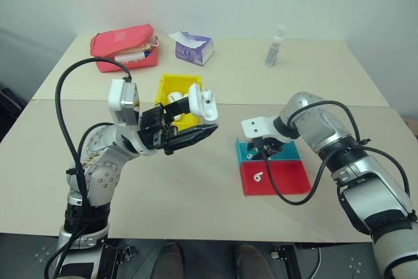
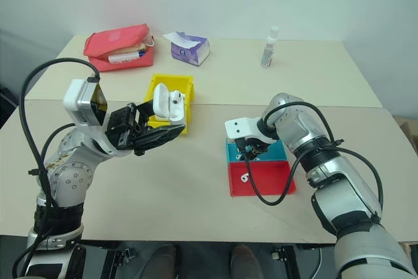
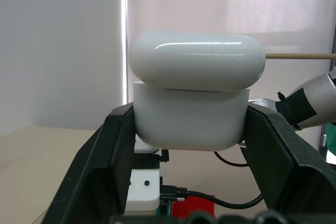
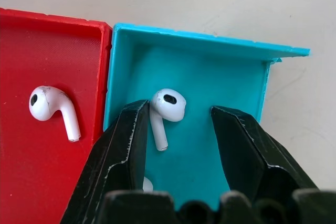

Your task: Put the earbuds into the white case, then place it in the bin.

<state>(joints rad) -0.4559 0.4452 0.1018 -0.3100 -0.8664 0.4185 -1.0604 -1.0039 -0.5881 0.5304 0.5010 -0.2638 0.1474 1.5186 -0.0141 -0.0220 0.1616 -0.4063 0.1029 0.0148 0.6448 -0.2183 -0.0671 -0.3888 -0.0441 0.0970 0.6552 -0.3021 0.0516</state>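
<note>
My left gripper (image 1: 188, 119) is shut on the white case (image 1: 200, 104) and holds it up above the table in front of the yellow bin (image 1: 171, 85). The case (image 3: 190, 114) sits between both fingers with its lid raised. My right gripper (image 4: 178, 113) is open and points down into the blue tray (image 4: 231, 93). One earbud (image 4: 167, 106) lies in that tray between the fingers, close to one of them. A second earbud (image 4: 50, 107) lies in the red tray (image 1: 281, 178) beside it.
Another white object (image 1: 174, 98) lies inside the bin. A red pouch (image 1: 124, 47), a purple tissue pack (image 1: 192, 48) and a small clear bottle (image 1: 275, 49) stand along the back of the table. Bare tabletop lies between the two arms.
</note>
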